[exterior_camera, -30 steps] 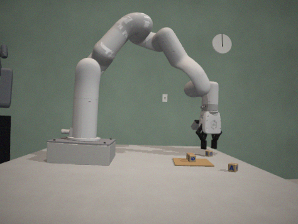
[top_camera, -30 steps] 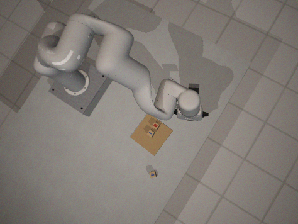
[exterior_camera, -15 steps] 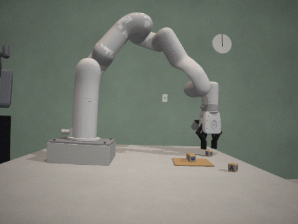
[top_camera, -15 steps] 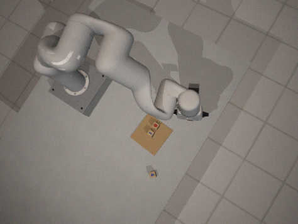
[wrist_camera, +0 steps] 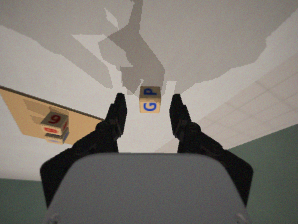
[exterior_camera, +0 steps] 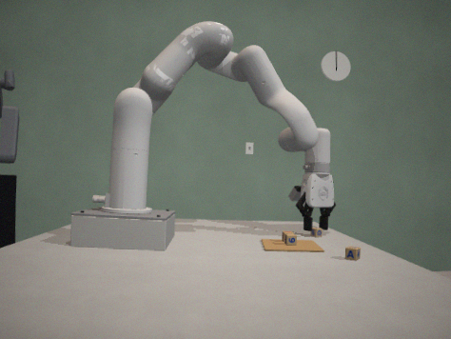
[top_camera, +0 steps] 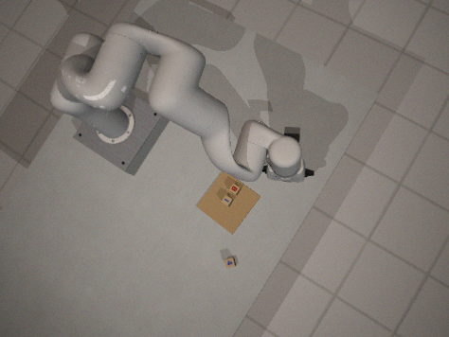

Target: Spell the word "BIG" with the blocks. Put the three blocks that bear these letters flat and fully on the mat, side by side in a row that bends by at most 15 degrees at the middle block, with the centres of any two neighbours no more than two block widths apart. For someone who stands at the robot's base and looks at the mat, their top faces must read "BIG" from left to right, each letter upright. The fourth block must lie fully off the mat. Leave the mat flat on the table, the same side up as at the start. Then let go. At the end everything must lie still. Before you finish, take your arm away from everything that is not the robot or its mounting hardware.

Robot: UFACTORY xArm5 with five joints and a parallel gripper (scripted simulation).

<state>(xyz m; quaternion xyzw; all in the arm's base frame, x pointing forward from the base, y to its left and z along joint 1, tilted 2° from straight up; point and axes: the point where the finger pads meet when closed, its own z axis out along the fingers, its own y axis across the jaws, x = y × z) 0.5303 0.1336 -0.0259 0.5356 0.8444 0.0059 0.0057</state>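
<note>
My gripper (wrist_camera: 148,102) (exterior_camera: 316,223) is open and hangs a little above the table, with a wooden block (wrist_camera: 150,99) (exterior_camera: 317,231) that shows a blue G and P between its fingers in the wrist view. That block lies on the table, off the tan mat (top_camera: 239,215) (exterior_camera: 311,247) (wrist_camera: 17,106). In the top view my wrist hides it. On the mat lie two blocks side by side: one with a red letter (top_camera: 234,187) (wrist_camera: 54,120) and one with a blue letter (top_camera: 226,200) (exterior_camera: 290,239). The A block (top_camera: 230,261) (exterior_camera: 352,253) lies off the mat.
The arm's base plate (top_camera: 137,142) (exterior_camera: 123,229) stands at the back left. The table edge runs close behind the G block, with tiled floor (top_camera: 388,227) beyond.
</note>
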